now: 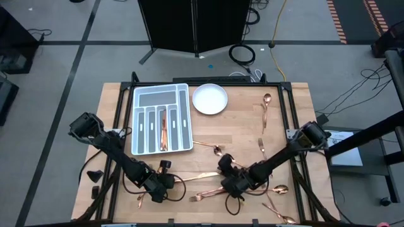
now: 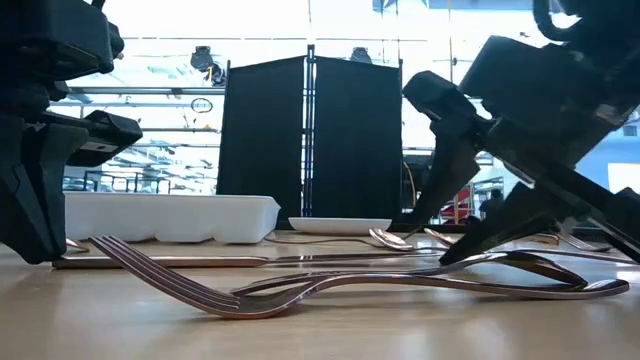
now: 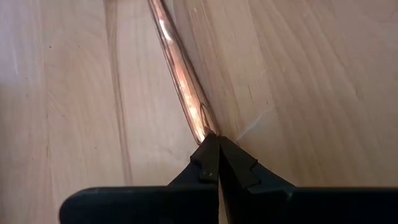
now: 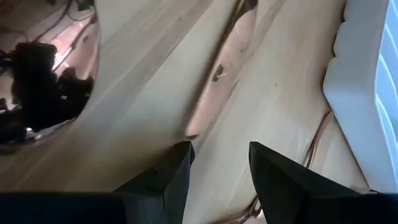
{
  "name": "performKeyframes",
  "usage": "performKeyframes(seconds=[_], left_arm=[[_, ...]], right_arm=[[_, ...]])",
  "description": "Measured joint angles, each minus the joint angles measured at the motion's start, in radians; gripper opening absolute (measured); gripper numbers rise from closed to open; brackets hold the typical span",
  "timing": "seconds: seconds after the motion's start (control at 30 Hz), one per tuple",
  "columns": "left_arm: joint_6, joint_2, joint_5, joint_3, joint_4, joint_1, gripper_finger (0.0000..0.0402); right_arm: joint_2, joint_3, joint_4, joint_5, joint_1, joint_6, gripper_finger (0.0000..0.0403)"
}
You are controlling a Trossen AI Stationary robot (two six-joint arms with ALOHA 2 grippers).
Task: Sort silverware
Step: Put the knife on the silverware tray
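Wooden table (image 1: pixel 240 129) — grey tray (image 1: pixel 161 119), white plate (image 1: pixel 209 99), scattered copper silverware (image 1: pixel 265 112) on top.

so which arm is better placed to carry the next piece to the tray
Left. Its hand is shut on the end of a copper handle lying on the table, ready to lift. The right hand is open over bare wood, gripping nothing.

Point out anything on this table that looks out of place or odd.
The silverware lies strewn loose across the table at all angles; the tray holds only one or two pieces. Nothing looks damaged. Left gripper is shut at a handle's tip; right gripper is open.
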Motion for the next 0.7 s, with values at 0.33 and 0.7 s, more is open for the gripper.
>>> performKeyframes(seconds=[0.33, 0.7], left_arm=[[0.008, 0.000, 0.005, 0.000, 0.000, 0.000, 0.0000], [0.006, 0.001, 0.006, 0.000, -0.001, 0.000, 0.0000]], right_arm=[[0.001, -0.005, 0.057, 0.004, 0.007, -0.005, 0.0159], [0.050, -0.001, 0.206, -0.006, -0.025, -0.124, 0.0159]])
